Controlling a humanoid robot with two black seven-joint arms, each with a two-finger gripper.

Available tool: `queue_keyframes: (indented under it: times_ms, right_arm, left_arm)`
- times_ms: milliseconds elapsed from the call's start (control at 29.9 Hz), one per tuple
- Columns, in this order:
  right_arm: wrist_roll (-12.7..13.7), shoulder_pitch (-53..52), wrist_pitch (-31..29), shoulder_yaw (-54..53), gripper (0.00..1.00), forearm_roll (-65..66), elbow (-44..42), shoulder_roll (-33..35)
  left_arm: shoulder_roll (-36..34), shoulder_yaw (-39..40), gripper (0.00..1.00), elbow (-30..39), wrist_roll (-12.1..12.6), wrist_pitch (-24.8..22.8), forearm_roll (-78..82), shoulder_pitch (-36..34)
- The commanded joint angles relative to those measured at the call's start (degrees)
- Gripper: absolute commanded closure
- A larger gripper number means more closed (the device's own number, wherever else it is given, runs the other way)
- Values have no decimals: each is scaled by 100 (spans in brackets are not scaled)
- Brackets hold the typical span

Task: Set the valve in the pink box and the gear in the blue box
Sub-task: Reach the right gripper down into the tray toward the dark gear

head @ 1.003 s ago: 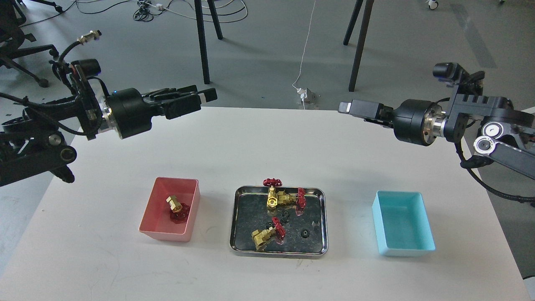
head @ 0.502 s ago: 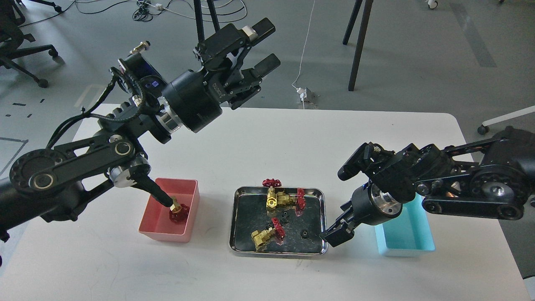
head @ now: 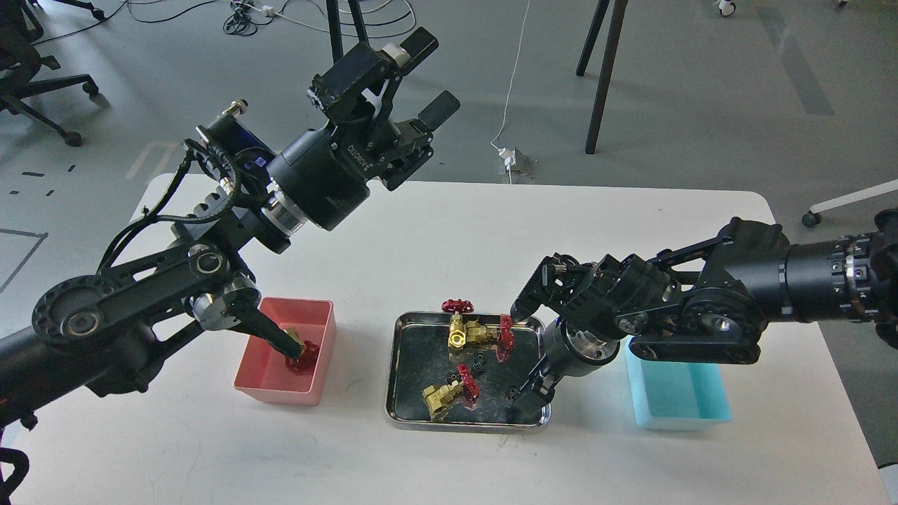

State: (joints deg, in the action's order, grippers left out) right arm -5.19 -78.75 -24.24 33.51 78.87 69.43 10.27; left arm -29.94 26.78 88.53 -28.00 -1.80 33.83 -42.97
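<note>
The pink box [head: 270, 375] stands at the front left with one valve [head: 303, 351] inside, partly hidden by my left arm. Three more valves [head: 464, 335] lie in the steel tray [head: 400, 414], along with tiny black gears [head: 479, 363]. One gear [head: 512, 393] lies at the tray's front right. My right gripper [head: 525, 351] is open over the tray's right side, its lower fingertip [head: 527, 403] right beside that gear. The blue box [head: 677, 400] stands at the right, empty, its far end covered by my right arm. My left gripper [head: 429, 78] is open and empty, high above the table's far edge.
My left arm's elbow link [head: 140, 308] hangs low over the pink box's left side. Table legs [head: 603, 70] and cables stand on the floor behind the table. A chair base [head: 42, 91] is at the far left.
My right gripper has moved left from beside the tray's front right corner to over the tray's right side, beside a gear. My left gripper shifted slightly left and stays open.
</note>
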Motion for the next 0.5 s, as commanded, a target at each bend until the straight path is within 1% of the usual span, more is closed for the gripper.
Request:
queue_keyframes:
  times_ms: [0,201,267,334,468]
  right_arm:
    - [0,1,-2,-2,3,-3,-79,-270]
    - [0,-26,16,-2,12,-21,-88,-350]
    - [0,-17,60,-2,13,-38,-88,-376]
    - [0,18,60,33,16,-39,-123,-437]
    - [0,97,78,138,18,-30,-246,-552]
  left_arm:
    - [41,3,13,-20,0,4,18,8]
    - [41,3,12,-29,0,-4,18,25]
    - [50,3,12,-56,0,4,18,25]
    - [58,3,12,-64,0,4,27,34]
    - [102,3,12,-64,0,4,27,43]
